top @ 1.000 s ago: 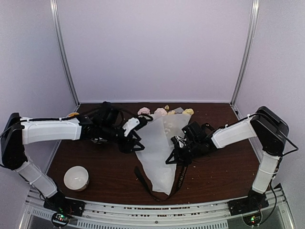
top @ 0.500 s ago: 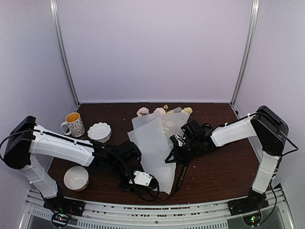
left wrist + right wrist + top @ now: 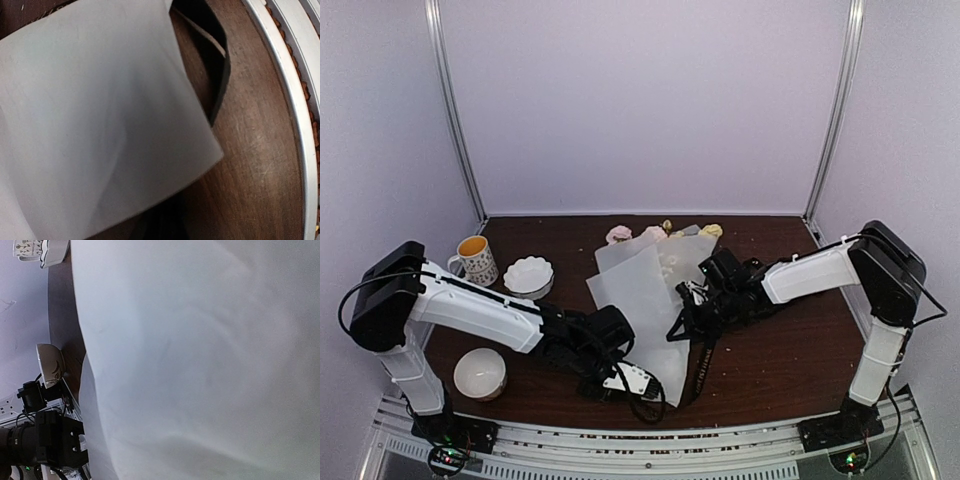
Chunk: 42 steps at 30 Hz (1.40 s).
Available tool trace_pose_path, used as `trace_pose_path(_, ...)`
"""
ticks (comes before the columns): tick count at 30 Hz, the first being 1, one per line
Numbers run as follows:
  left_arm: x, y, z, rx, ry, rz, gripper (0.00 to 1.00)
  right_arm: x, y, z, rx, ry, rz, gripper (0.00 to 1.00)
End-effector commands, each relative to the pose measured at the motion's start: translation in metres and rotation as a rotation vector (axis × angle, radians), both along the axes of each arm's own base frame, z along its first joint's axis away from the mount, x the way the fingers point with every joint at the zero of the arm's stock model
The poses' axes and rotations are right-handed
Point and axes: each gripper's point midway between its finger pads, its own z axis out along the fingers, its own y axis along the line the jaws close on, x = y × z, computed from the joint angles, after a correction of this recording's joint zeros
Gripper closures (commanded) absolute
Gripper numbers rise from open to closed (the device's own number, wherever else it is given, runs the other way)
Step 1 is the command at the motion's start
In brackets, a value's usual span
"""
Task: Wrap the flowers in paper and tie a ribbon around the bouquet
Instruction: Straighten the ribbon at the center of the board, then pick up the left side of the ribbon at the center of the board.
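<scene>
Wrapping stage: paper (image 3: 645,295) folded loosely over the flowers (image 3: 655,233); ribbon (image 3: 701,366) not yet tied; judged roughly mid-task.
Left hand (image 3: 641,385): closed, low on the counter (image 3: 780,350) at the narrow near tip of the paper; contents between the fingers not visible.
Right hand (image 3: 690,318): closed, at the right edge of the paper about midway along it; wrist view filled by the sheet, so a pinch on it cannot be confirmed.
Paper position: between the two hands, narrow tip just beside the left hand, wide end beyond the right hand.
Flowers position: blooms beyond the right hand, showing past the far edge of the sheet; stems hidden under it.
Ribbon position: runs from just below the right hand toward the near edge, then loops under the paper tip to the left hand; seen on edge just past the sheet corner in the left wrist view.
Reason for right-hand placement: probably to pin the fold so the sheet does not spring open.
Reason for left-hand placement: probably to take the ribbon where it emerges under the tip, ready for drawing around the narrow part.
Risk: thin sheet likely to slide or unfold under any sideways pull; ribbon lying partly beneath may drag it.
</scene>
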Motion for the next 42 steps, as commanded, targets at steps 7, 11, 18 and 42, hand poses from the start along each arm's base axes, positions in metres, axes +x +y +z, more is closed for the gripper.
trace_pose_path(7, 0.052, 0.070, -0.025, 0.250, -0.048, 0.353, 1.00, -0.005, -0.003, 0.047, 0.038, -0.010, 0.080, 1.00)
trace_pose_path(11, 0.075, 0.098, -0.030, 0.312, -0.057, 0.481, 1.00, 0.000, -0.009, 0.053, 0.029, -0.022, 0.071, 1.00)
trace_pose_path(18, 0.160, 0.126, -0.015, 0.209, -0.051, 0.960, 1.00, -0.003, -0.016, 0.030, -0.003, 0.004, 0.048, 1.00)
trace_pose_path(42, 0.243, 0.254, 0.223, -0.540, -0.320, 1.589, 1.00, 0.001, -0.025, -0.022, -0.100, 0.016, 0.002, 1.00)
